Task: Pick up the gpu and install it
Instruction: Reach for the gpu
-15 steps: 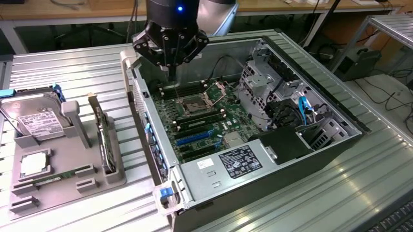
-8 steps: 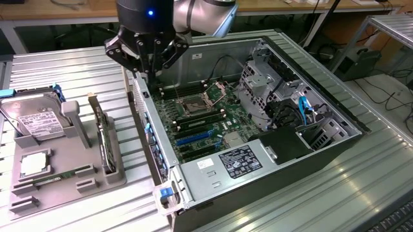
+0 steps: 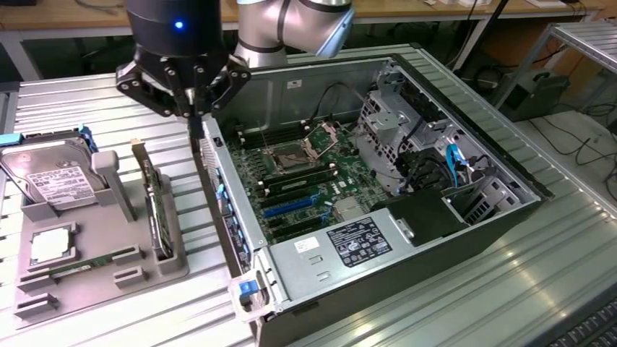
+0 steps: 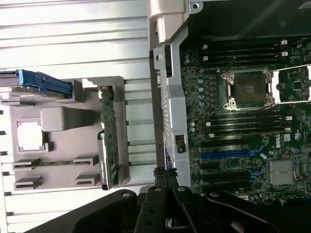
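Above the side wall of the open computer case (image 3: 318,94), on the exterior view's left, hangs the gripper (image 3: 193,116), its fingers (image 4: 165,177) clenched together with nothing seen between them. Its tip points down at the wall's upper edge, just beside the narrow strip of ribbed metal table (image 3: 540,253) that separates the case from the grey holder (image 3: 106,238). The gpu (image 3: 154,210) stands on its long edge in the holder's slot nearest the case, apart from the gripper, with a pale metal bracket at its far end. That strip of table is the only open room between the card and the wall. Inside the case, the motherboard (image 3: 308,181) lies exposed around the CPU socket (image 3: 292,155) and the blue slot (image 3: 289,206). Drive cages and cables crowd the exterior view's right, and the power supply (image 3: 352,242) closes off the near end. From the wrist view the gpu (image 4: 110,141) is seen edge-on, so its face cannot be read, and the gripper's black body cuts off part of the table and of the motherboard (image 4: 243,121). The hard drive (image 3: 53,181) leans in the holder's far corner, its frame cut by the picture's edge.
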You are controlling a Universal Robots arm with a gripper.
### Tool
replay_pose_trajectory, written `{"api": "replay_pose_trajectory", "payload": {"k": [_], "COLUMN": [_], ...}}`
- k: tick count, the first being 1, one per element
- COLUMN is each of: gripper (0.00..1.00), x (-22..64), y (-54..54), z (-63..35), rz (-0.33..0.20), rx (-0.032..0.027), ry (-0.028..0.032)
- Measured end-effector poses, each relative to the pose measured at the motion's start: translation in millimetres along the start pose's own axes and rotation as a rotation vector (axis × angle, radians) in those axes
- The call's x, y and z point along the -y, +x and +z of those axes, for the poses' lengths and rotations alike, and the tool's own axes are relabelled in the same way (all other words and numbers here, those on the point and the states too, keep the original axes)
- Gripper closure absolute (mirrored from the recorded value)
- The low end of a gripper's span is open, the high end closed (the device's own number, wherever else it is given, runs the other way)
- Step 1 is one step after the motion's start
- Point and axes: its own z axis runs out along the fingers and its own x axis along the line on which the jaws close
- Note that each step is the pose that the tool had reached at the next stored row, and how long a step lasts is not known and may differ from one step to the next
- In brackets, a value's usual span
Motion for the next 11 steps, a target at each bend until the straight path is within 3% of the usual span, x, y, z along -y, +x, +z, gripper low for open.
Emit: {"api": "replay_pose_trajectory", "payload": {"k": [5,11], "gripper": [0.89,0.89], "x": [2.5,5.5], "y": [25.3,59.7], "z": [3.5,15.5], "rz": [0.000,0.000], "rx": [0.0001,0.0001], "ry": [0.0000,0.0003]}}
